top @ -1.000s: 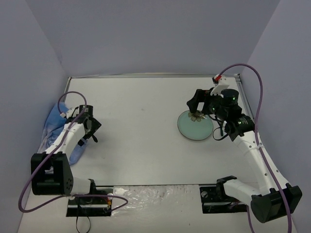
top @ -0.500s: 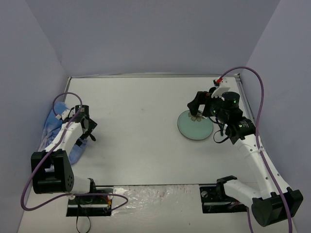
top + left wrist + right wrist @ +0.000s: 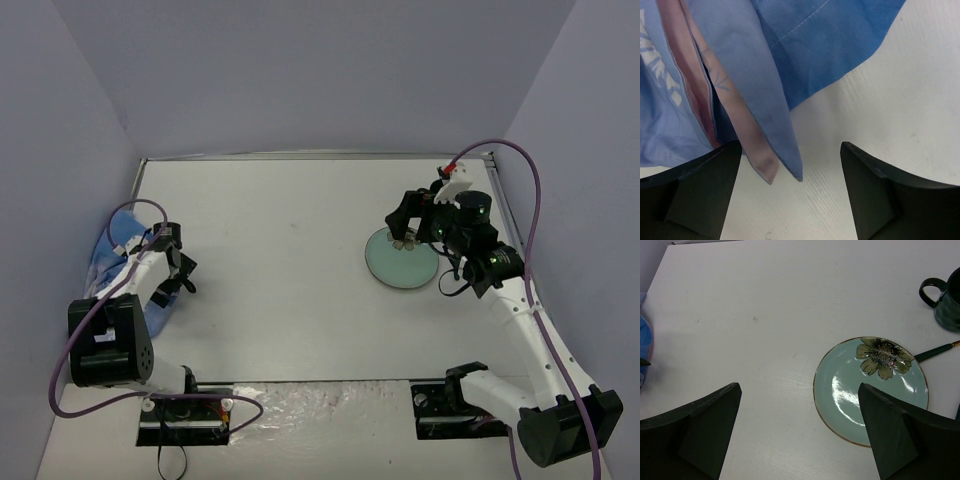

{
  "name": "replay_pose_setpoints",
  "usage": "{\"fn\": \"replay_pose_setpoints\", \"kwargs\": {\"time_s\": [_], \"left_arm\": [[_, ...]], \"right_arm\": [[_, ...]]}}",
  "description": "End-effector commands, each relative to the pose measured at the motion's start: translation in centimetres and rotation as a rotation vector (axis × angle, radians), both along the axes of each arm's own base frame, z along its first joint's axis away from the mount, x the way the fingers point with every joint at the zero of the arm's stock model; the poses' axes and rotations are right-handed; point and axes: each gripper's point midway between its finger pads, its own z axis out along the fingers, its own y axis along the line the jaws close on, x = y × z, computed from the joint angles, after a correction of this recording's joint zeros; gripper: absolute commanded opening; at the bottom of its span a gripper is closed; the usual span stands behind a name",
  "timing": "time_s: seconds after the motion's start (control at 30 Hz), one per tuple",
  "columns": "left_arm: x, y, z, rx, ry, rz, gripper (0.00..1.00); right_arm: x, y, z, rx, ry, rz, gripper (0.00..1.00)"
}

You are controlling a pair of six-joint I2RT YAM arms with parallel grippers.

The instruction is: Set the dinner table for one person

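White dinner table [image 3: 290, 270] between lilac walls [image 3: 300, 80]; left claw [image 3: 790, 150], right claw [image 3: 800, 387] both released.

I'm running this from afar, and the place is plainly a robot lab cell dressed with a few household props. The dinner table [image 3: 290, 290] is a bare white slab with a thin metal rim, boxed in by plain lavender walls [image 3: 300, 70] at 9, 12 and 3 o'clock. My left arm [image 3: 140, 275] and right arm [image 3: 525, 315] are bolted on black mounts at 6 o'clock, trailing purple cables [image 3: 536, 210]. Only the flowered plate [image 3: 400, 268] toward 3 o'clock and the blue cloth [image 3: 103, 258] at 9 o'clock look domestic.
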Motion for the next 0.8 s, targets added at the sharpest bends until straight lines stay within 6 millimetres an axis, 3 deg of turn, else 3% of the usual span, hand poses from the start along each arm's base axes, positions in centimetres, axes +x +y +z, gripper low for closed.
{"fn": "replay_pose_setpoints", "kwargs": {"time_s": [0.0, 0.2, 0.37, 0.53, 0.67, 0.77], "left_arm": [[0.9, 1.0, 0.6, 0.024, -0.04, 0.034, 0.75], [0.3, 1.8, 0.1, 0.036, -0.024, 0.058, 0.6], [0.0, 2.4, 0.0, 0.052, -0.013, 0.065, 0.41], [0.3, 2.6, 1.1, 0.043, -0.022, 0.051, 0.02], [1.3, 2.0, 5.4, 0.022, -0.099, 0.002, 0.0], [3.9, 1.0, 12.1, -0.014, -0.261, -0.068, 0.0]], "right_arm": [[0.4, 0.5, 2.4, 0.017, -0.097, 0.019, 1.0], [0.2, 0.4, 2.3, 0.014, -0.098, 0.02, 1.0], [0.2, 0.5, 2.2, 0.014, -0.097, 0.026, 1.0], [0.1, 0.6, 2.4, 0.017, -0.101, 0.031, 1.0], [0.1, 0.7, 3.0, 0.026, -0.11, 0.036, 1.0], [0.2, 0.9, 3.4, 0.035, -0.114, 0.04, 1.0]]}}
